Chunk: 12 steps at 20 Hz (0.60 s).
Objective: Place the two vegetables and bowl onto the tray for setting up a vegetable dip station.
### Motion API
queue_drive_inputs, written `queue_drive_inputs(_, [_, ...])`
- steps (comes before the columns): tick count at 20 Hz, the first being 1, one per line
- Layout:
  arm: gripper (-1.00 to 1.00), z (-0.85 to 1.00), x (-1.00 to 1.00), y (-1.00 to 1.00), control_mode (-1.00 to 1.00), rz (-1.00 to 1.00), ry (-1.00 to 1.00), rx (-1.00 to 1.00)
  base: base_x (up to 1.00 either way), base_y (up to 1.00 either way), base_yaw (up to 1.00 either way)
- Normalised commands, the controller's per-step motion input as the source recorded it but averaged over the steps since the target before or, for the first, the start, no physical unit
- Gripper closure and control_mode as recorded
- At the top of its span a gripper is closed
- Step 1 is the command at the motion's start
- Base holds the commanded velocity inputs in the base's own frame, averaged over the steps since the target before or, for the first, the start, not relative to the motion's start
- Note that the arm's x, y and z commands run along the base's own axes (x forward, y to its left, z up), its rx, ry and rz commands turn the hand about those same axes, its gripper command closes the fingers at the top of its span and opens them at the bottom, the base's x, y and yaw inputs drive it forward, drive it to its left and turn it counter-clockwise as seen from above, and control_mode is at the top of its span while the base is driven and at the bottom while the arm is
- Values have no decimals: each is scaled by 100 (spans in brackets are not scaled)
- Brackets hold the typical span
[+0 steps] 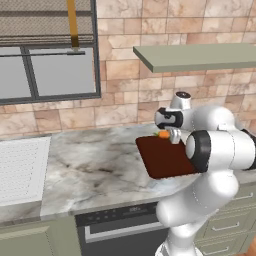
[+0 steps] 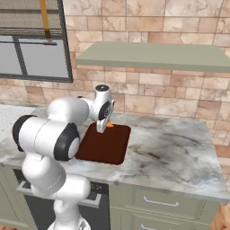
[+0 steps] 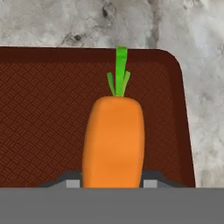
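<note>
Carrot (image 3: 114,140) fills the near hand view, clamped between the gripper (image 3: 113,183) fingers, green stem pointing at the tray's far rim. Tray (image 3: 39,122) sits directly under it, flat on the marble counter (image 1: 90,165). From the base views, gripper hovers over the tray's back edge, near the wall.

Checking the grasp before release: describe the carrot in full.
The carrot is a smooth orange root, blunt at the top, with a short bright green stem. It sits between the gripper fingers, stem pointing away from the hand, above the dark reddish-brown tray near its far edge. Whether it touches the tray cannot be told. From the base views it shows as a small orange spot by the tray's back edge.
</note>
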Motion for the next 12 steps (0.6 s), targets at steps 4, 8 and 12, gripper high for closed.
queue_drive_inputs(4, [100, -22, 23, 0, -100, 5, -1, 0, 0, 0, 0])
queue_drive_inputs(8, [100, -32, 6, 0, -100, 6, -14, 0, 0, 0, 0])
queue_drive_inputs(12, [100, -36, 4, 0, -100, 7, -20, 0, 0, 0, 0])
